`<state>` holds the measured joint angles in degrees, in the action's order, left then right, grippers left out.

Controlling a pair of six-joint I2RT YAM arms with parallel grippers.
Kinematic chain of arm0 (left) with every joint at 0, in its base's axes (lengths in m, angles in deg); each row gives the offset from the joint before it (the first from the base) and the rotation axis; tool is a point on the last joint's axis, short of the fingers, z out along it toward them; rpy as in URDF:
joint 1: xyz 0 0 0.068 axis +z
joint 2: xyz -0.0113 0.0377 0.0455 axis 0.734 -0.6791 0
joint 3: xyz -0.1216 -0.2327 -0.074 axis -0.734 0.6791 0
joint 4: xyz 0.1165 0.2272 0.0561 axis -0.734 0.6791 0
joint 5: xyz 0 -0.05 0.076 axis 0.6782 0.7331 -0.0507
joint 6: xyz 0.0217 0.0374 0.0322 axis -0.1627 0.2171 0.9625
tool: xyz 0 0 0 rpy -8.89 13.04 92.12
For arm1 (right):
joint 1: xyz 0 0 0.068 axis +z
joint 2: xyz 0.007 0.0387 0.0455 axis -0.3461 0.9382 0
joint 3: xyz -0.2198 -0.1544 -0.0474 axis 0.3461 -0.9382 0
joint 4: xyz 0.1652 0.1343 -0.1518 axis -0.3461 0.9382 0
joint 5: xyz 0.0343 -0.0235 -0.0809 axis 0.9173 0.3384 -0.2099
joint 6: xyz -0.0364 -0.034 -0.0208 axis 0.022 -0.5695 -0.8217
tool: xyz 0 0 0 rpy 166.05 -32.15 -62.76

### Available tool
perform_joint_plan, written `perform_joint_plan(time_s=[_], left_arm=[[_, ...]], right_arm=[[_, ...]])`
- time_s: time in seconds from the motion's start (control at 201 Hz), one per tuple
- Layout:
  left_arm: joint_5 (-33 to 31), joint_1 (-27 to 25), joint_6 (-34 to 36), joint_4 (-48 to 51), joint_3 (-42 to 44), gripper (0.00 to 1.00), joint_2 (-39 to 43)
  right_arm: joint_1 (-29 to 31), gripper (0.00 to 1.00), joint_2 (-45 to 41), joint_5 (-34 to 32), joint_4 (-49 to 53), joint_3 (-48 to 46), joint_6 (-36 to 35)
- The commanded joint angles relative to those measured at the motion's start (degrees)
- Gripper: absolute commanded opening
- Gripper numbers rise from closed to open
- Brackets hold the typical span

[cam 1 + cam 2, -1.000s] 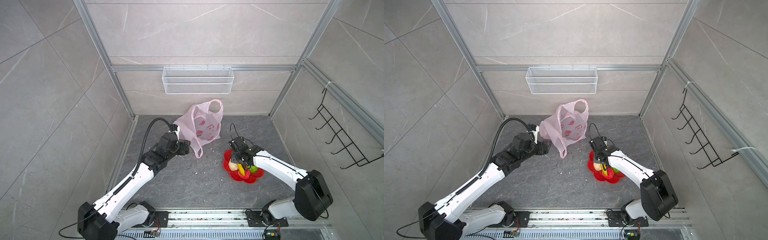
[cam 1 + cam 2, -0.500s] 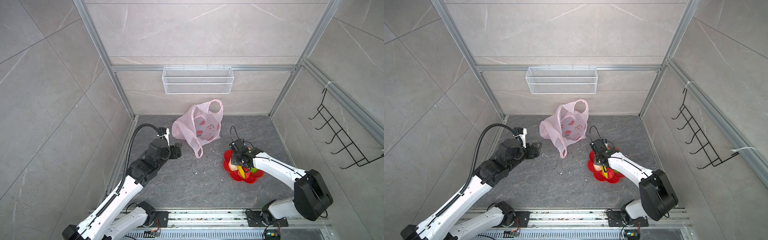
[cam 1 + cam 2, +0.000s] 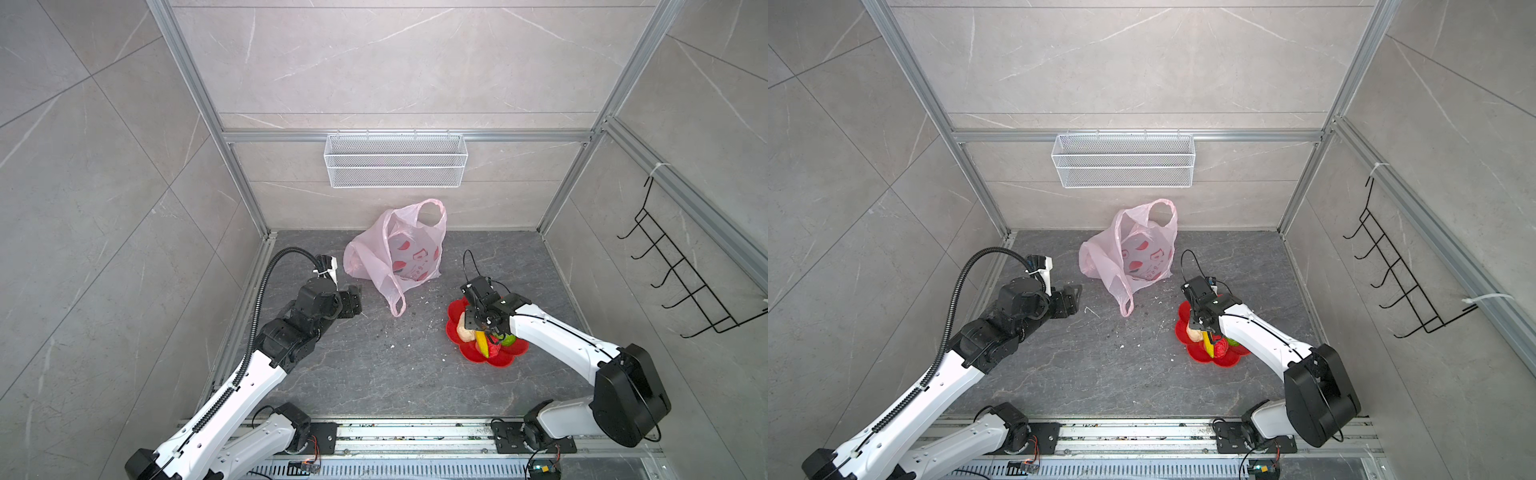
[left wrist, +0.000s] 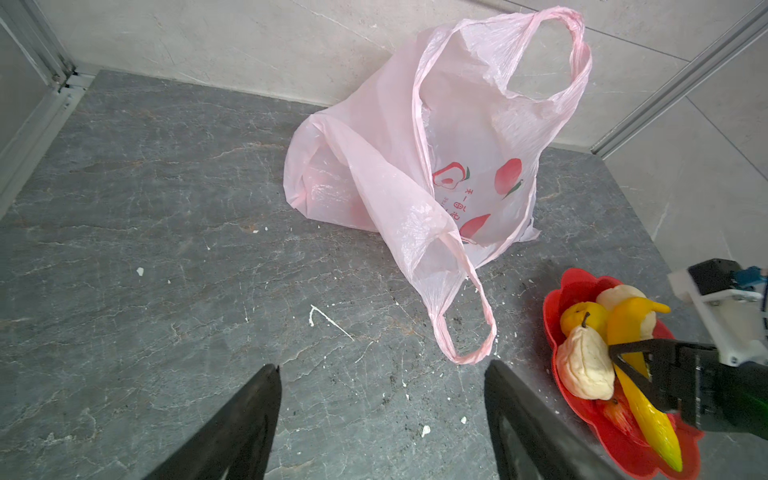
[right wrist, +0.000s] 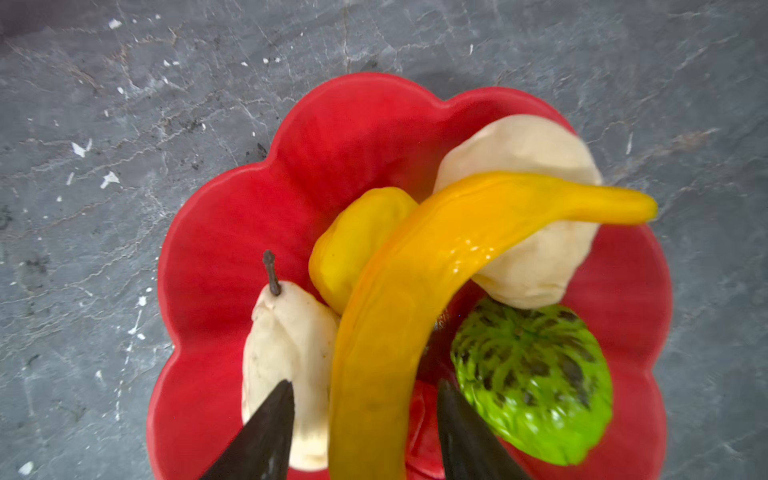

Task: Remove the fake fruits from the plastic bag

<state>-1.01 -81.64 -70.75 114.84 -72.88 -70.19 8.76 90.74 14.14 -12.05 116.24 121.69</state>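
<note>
The pale-pink plastic bag (image 3: 409, 253) (image 3: 1142, 257) (image 4: 469, 166) slumps by the back wall, mouth up, one loop handle on the floor. The fake fruits lie in a red flower-shaped dish (image 3: 454, 312) (image 5: 340, 137). The yellow banana (image 5: 415, 291) (image 4: 640, 386) rests across two beige lumps (image 5: 286, 345) (image 5: 536, 232); a green bumpy ball (image 5: 536, 374) and a red bumpy ball (image 3: 493, 350) lie beside it. My right gripper (image 5: 365, 386) (image 3: 484, 328) is open astride the banana, with a gap on each side. The left gripper (image 4: 382, 365) (image 3: 353, 301) is open and empty, left of the bag.
A white wire basket (image 3: 395, 166) hangs on the back wall. A black hook rack (image 3: 681, 274) hangs on the right wall. A small yellow fruit (image 5: 353, 245) also sits in the dish. White crumbs dot the grey floor (image 3: 374, 365).
The right gripper's jaws have spread apart around the banana over the dish. The left arm has drawn back to the left, away from the bag.
</note>
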Motion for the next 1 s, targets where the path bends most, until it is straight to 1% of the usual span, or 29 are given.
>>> perform_joint_plan(time_s=[0.0, 0.229, 0.319, 0.398, 0.468, 0.558, 0.662, 0.757, 0.816, 0.996], left_arm=[[-2.1, 0.1, 2.7, -3.0, -3.0, 0.79, -1.7], [-0.7, 0.7, 5.0, -4.1, -7.1, 0.8, -5.4], [0.1, 0.7, 4.8, -4.6, -7.3, 0.8, -5.9], [0.6, 0.7, 4.3, -4.9, -6.7, 0.8, -5.5], [0.5, 0.8, 4.1, -4.8, -6.0, 0.8, -5.1], [0.4, 0.8, 3.6, -4.2, -5.4, 0.8, -4.8], [-0.1, 0.8, 3.6, -3.4, -5.0, 0.8, -4.4], [-0.5, 1.0, 3.9, -2.9, -4.8, 0.8, -4.0], [-0.7, 1.2, 3.9, -2.8, -4.6, 0.8, -3.8], [-0.8, 1.5, 3.7, -2.7, -3.9, 0.8, -3.5]], right_arm=[[0.0, 0.59, -3.4, -1.0, 5.9, 3.3, -0.9], [-0.3, 0.6, -11.3, -2.9, 12.8, 7.6, -2.3], [-0.9, 0.6, -12.7, -4.9, 15.1, 9.5, -3.4], [-2.8, 0.59, -12.9, -7.1, 16.6, 10.9, -4.7], [-6.2, 0.56, -12.0, -7.0, 16.4, 11.3, -6.2], [-11.9, 0.49, -9.4, -5.1, 15.1, 10.8, -8.1], [-18.7, 0.46, -7.1, -2.4, 12.9, 9.2, -9.6], [-23.8, 0.44, -5.8, -1.0, 10.8, 7.4, -10.4], [-26.1, 0.44, -4.6, -1.4, 9.8, 6.5, -10.8], [-32.9, 0.41, -1.1, 1.5, 6.4, 3.3, -11.5]])
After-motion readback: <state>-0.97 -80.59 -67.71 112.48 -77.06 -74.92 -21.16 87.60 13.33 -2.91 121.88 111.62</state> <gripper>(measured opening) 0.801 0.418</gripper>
